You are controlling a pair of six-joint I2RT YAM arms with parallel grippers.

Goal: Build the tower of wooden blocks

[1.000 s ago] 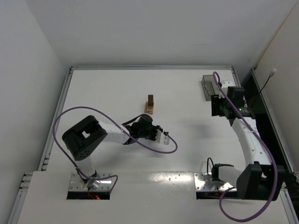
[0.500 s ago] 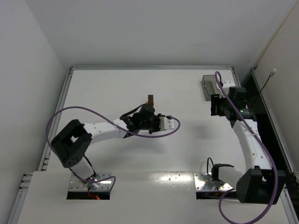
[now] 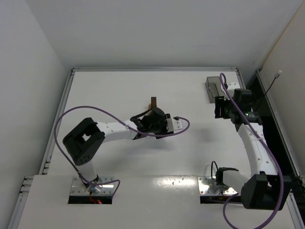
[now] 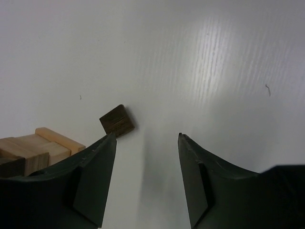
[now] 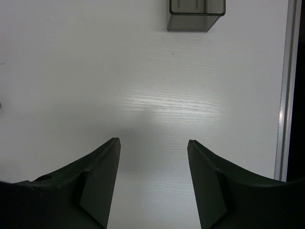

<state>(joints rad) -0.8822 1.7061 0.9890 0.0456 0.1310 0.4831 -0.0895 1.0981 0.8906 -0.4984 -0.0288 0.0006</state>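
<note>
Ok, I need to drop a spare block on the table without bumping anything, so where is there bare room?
Bare: the wide stretch between the wood block tower and the tray, and the far-left table. Crowded: around the tower, where the open left gripper hovers by a loose dark cube.

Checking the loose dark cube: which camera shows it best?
Left wrist view: the dark cube lies in plain sight on the table near the left gripper. The top view does not show it, nor does the right wrist view.
</note>
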